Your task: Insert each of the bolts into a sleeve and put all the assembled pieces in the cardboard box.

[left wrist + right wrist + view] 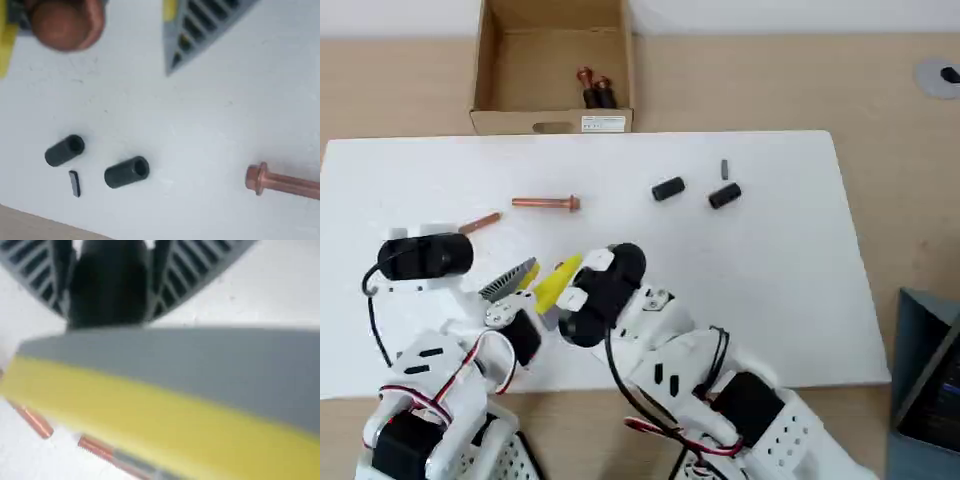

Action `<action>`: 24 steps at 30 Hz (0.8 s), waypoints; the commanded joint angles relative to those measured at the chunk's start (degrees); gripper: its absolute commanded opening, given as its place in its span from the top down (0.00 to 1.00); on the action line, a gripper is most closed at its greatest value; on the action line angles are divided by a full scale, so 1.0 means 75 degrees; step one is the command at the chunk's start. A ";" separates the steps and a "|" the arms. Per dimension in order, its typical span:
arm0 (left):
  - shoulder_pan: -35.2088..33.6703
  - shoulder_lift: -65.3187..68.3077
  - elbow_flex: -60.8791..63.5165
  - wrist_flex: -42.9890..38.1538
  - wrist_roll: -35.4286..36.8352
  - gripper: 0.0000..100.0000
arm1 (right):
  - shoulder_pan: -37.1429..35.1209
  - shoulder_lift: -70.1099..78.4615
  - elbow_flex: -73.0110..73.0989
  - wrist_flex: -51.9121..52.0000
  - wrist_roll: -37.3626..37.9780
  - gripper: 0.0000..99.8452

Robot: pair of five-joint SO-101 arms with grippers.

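Farthest from the box (510, 122), at the near edge of the white mat (790, 300), you find both grippers close together. The right gripper (109, 315) is clamped on a black sleeve (107, 285). The left gripper (545, 272) has its jaws apart. A copper bolt head (65, 22) sits between them, beside the yellow finger (558, 283) and clear of the ribbed grey finger (200, 30). You cannot tell whether anything grips it.

Closer to the box, a partly hidden bolt (480, 222) lies on the mat, out from the box's left corner. Closer still, a long bolt (546, 203) lies flat, parallel to the box's front wall and straight out from it. Out past the box's right corner lie a loose sleeve (667, 188) and, farther right, a second sleeve (724, 195), the two apart. A small dark pin (724, 168) lies just on the box side of the second sleeve.

The box stands open on the wooden table (880, 100), its front wall at the mat's far edge. Inside, two assembled pieces (595, 90), copper heads on dark sleeves, lie side by side near the front wall, toward its right corner.
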 commanded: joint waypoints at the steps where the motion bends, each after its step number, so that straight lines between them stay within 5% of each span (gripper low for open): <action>1: -0.0070 -0.0006 -0.0457 0.0012 -0.0059 0.78 | -0.0053 -0.0076 -0.0440 -0.0234 0.0059 0.99; 6: -0.0082 -0.0006 -0.0961 0.0012 -0.0328 0.81 | -0.0041 -0.0076 -0.0440 -0.0211 0.0059 0.99; 11: -0.0750 -0.0006 -0.0926 -0.0035 -0.1395 1.00 | 0.0006 -0.0076 -0.0486 -0.0176 0.0059 0.99; 19: -0.3024 -0.0018 -0.0211 0.0012 -0.3048 1.00 | 0.0838 -0.0076 -0.0498 -0.0176 0.0012 0.99; 24: -0.3892 -0.0018 0.0891 0.0012 -0.3153 1.00 | 0.1565 -0.0006 -0.0756 0.0117 0.0000 0.99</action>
